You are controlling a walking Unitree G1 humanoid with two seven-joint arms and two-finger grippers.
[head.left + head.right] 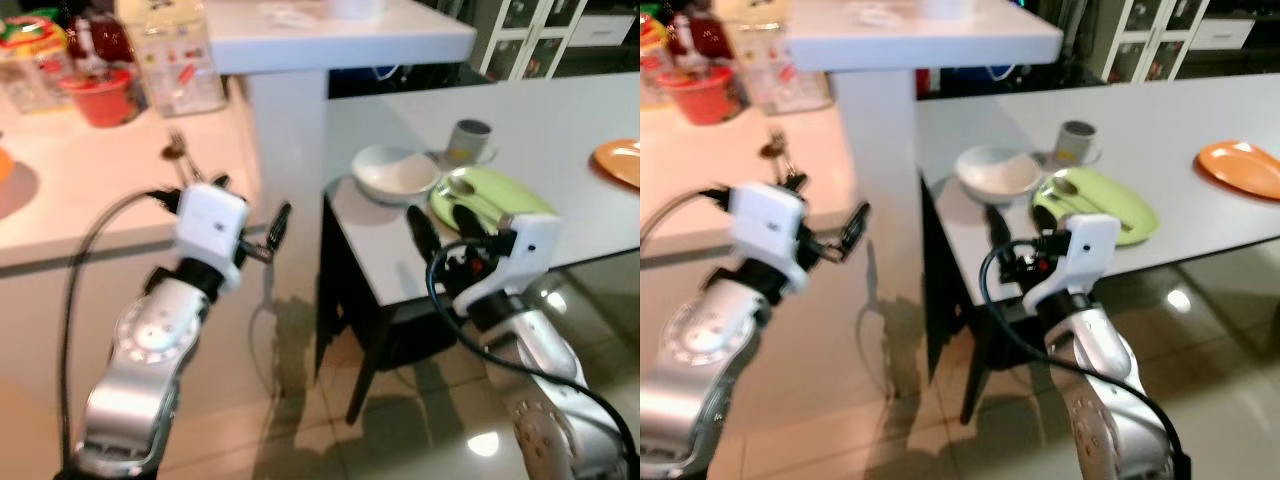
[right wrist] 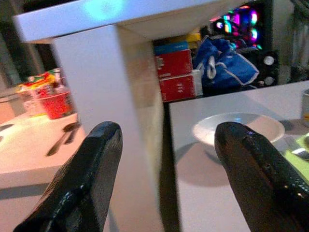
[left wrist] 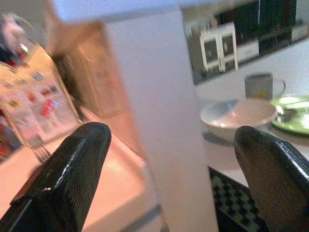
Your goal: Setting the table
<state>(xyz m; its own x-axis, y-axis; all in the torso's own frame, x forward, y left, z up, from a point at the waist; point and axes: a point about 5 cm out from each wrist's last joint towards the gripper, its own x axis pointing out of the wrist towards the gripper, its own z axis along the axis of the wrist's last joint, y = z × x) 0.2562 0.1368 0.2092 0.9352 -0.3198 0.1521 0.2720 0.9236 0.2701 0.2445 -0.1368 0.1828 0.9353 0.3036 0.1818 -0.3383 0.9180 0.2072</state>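
A white bowl (image 1: 395, 172) sits near the corner of the grey table (image 1: 560, 110). Beside it lies a green plate (image 1: 490, 200) with a spoon (image 1: 462, 188) on it, and a grey mug (image 1: 468, 140) stands just behind. An orange plate (image 1: 618, 162) lies at the table's right edge. A fork (image 1: 178, 150) rests on the pale counter (image 1: 90, 190) to the left. My left gripper (image 1: 250, 205) hangs open in front of the counter edge, with nothing in it. My right gripper (image 1: 445, 225) is open and empty at the table's near edge, just short of the green plate.
A white pillar (image 1: 290, 140) under a raised shelf stands between counter and table. A red tub (image 1: 100, 98) and a clear jar (image 1: 180, 55) stand at the back of the counter. Glossy tiled floor (image 1: 300, 430) lies below. Cabinets (image 1: 530, 35) stand behind the table.
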